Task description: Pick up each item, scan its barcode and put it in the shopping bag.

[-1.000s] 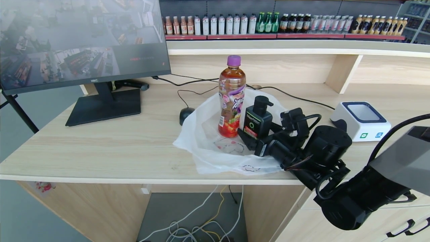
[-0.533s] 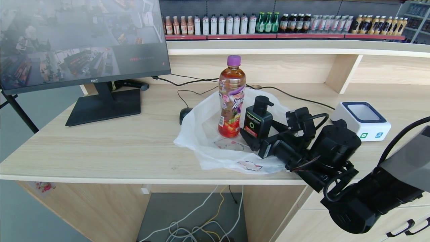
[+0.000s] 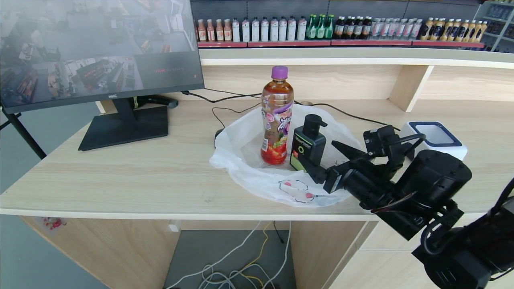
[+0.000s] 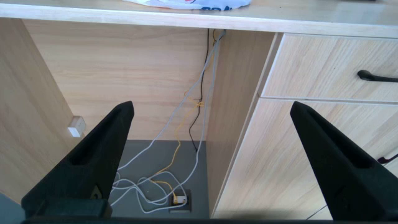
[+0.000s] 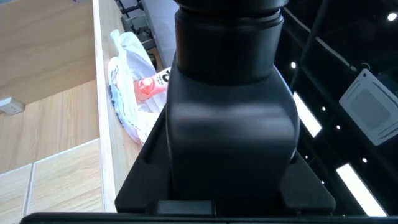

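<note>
A white plastic shopping bag (image 3: 257, 180) lies spread open on the middle of the wooden counter (image 3: 120, 172). Two items stand upright on it, side by side and very close: a tea bottle (image 3: 276, 116) with a purple cap on the left, and a black pump bottle (image 3: 307, 147) just to its right.

The right arm's fingers (image 3: 346, 149) are partly closed, pointing left at the pump bottle from its right side. The farther finger is clear of the bottle. The nearer finger ends right at the bottle's base, and I cannot tell whether it touches. Nothing is held between them.

The left arm's fingers (image 4: 93, 162) are spread wide with nothing between them. They are in front of the counter edge, facing the cabinet front (image 4: 323, 68) and the loose cables (image 4: 186, 130) that run down to the floor.

A white scanner (image 3: 435, 138) with a dark-framed window sits on the counter to the right, behind the right arm. A monitor (image 3: 96, 48) on a black stand is at the far left, and a dark mouse (image 3: 219, 134) shows partly behind the bag's left edge.
</note>
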